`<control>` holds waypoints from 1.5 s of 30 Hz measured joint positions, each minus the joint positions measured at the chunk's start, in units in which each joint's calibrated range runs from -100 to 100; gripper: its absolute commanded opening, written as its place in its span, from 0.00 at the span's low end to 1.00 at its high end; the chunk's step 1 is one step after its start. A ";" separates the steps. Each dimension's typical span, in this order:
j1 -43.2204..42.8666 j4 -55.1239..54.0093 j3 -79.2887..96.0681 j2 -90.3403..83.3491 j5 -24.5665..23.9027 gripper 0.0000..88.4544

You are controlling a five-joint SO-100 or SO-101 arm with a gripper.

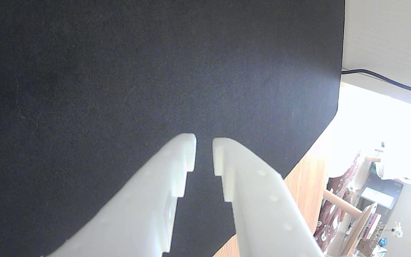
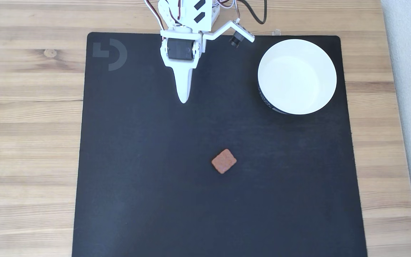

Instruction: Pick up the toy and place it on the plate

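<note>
Hand (image 2: 183,97) sits near the top edge of the black mat (image 2: 137,200), pointing down the fixed view, fingers fully shut, holding nothing. In the wrist view the hand (image 1: 204,140) is over bare mat; it counts as shut on nothing.

Toy (image 2: 224,161) lies flat near the mat's centre, well apart from the hand: below the fingertips in the fixed view and somewhat to the right. It is square, so there's no real long axis; it sits turned like a diamond, corners toward the mat's edges.

Plate (image 2: 326,57) is at the mat's top right corner, apart from the toy.

Judgement: reach not yet started. The coming move needs the hand to travel forward and to the robot's left, open, and probably rotate to meet flat sides rather than corners.

Mat rests on a wooden worktop (image 2: 27,107).
</note>
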 measured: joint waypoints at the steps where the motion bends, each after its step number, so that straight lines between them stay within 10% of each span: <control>1: 0.00 0.00 0.00 0.00 0.00 0.03; 24: -2.41 2.62 -6.24 2.58 0.00 0.03; 45: -7.99 1.35 -69.34 75.52 0.00 0.03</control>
